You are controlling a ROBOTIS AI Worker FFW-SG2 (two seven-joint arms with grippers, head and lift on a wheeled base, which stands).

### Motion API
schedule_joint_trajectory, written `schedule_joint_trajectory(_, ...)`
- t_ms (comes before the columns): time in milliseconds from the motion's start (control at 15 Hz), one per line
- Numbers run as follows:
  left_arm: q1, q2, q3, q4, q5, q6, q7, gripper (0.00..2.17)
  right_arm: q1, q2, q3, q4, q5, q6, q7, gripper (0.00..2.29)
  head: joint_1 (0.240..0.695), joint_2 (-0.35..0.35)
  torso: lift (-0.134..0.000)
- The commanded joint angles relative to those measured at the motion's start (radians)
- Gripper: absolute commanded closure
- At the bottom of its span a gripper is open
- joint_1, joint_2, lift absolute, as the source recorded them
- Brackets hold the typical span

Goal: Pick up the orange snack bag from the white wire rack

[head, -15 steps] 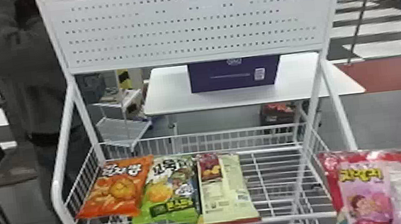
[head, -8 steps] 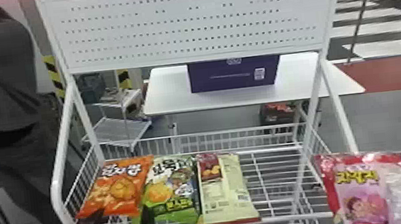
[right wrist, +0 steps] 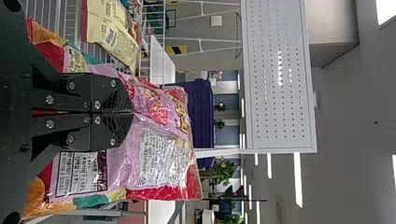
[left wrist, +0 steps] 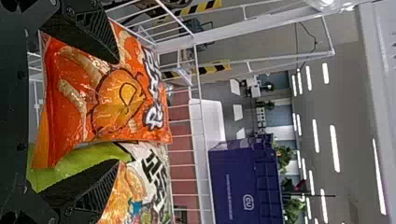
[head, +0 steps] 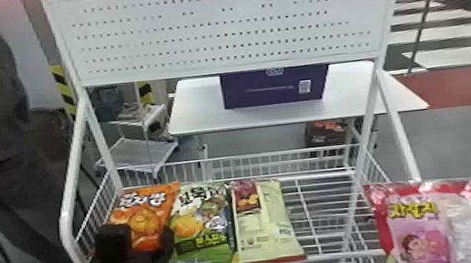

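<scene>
In the head view my left gripper [head: 144, 247] stands open at the near edge of the white wire rack [head: 317, 200], its fingers on either side of the lower part of the orange snack bag [head: 144, 222]. The left wrist view has the orange bag [left wrist: 107, 93] between the spread fingers of the left gripper [left wrist: 116, 112], the lower finger over the green bag. A pink and red bag [head: 421, 235] is at the head view's right. In the right wrist view my right gripper [right wrist: 133, 112] is shut on that pink bag [right wrist: 159, 149].
A green bag [head: 202, 224] lies right beside the orange one, then a pale yellow bag [head: 265, 222]. White posts [head: 71, 171] and a perforated panel [head: 227, 25] frame the rack. Behind stands a table [head: 199, 116] with a purple box [head: 276, 87].
My left gripper has come up from the head view's bottom edge to the orange bag. The pink bag has shifted slightly to the left.
</scene>
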Motion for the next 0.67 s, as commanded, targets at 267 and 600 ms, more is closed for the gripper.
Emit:
schedule_joint_trajectory(267,-0.052,0.004,0.030,0.053,0.043,0.054,-0.008,1.01,-0.002,0.008,-0.001,0.004,0.006,0.000,0.002,2.25,0.499,0.000,0.000)
schedule_joint_trajectory(600,-0.006,-0.003,0.033,0.033,0.039,0.042,0.006,2.07,-0.008,0.005,-0.003,0.007,0.003,0.000,0.002,2.25,0.499,0.000,0.000)
